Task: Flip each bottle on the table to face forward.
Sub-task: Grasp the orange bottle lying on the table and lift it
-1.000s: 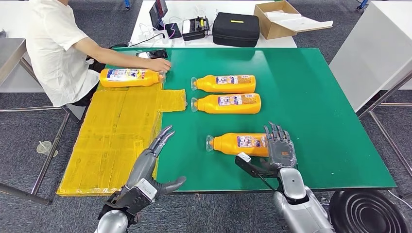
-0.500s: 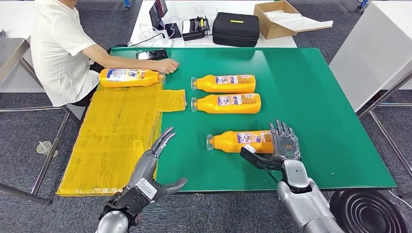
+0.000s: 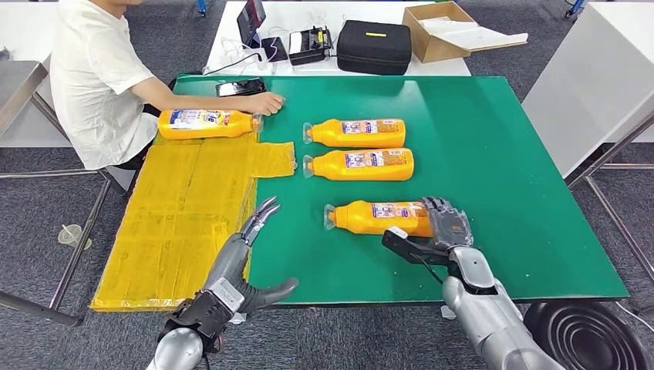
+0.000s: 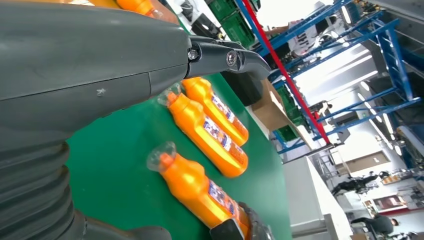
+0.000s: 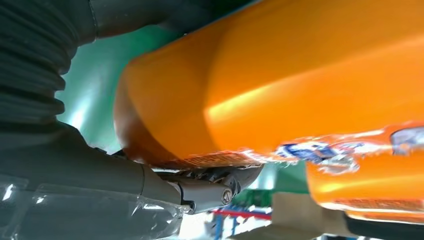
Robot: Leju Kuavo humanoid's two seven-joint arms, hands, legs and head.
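Note:
Four orange bottles lie on their sides on the green table (image 3: 493,154), three with caps to the left. My right hand (image 3: 446,228) grips the base end of the nearest bottle (image 3: 376,217); close up, its fingers (image 5: 215,182) curl around the orange body (image 5: 280,75). Two more bottles (image 3: 356,132) (image 3: 361,164) lie side by side farther back, labels up. The fourth bottle (image 3: 204,123) rests on the yellow mat (image 3: 181,208). My left hand (image 3: 248,245) hovers open near the mat's edge, fingers straight, holding nothing. Past the left hand (image 4: 100,75), the wrist view shows the nearest bottle (image 4: 197,185).
A person in a white shirt (image 3: 89,77) sits at the far left corner, one hand (image 3: 266,102) on the table by the fourth bottle's cap. A phone (image 3: 241,88) lies near it. A black case (image 3: 375,46) and a cardboard box (image 3: 439,29) stand behind the table.
My right hand has closed around the nearest bottle's base, and the bottle has shifted slightly left and back. The person's hand slid a little right, still by the far bottle's cap. My left hand barely moved.

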